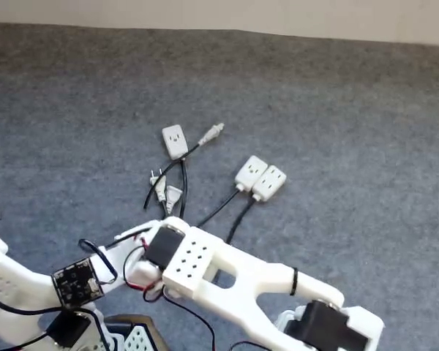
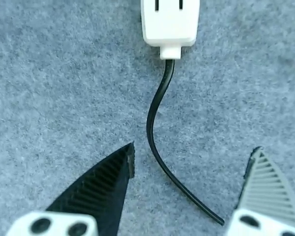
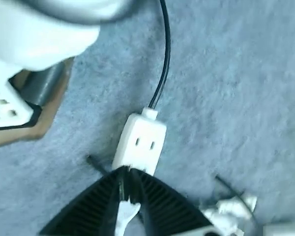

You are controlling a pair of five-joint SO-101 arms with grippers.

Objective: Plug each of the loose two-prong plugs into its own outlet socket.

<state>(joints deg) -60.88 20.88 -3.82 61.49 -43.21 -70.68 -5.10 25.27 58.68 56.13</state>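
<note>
White plug (image 3: pixel 123 212) clamped in right pincer (image 3: pixel 129 172) at socket (image 3: pixel 140 142), left pincer (image 2: pixel 194 147) wide astride cord (image 2: pixel 156 113).

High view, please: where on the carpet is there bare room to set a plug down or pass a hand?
Bare carpet spreads right of the paired outlet sockets and beyond the single socket up to the pale far border. Crowded: the middle, where loose plugs and black cords tangle, and the near edge under the arms.
</note>
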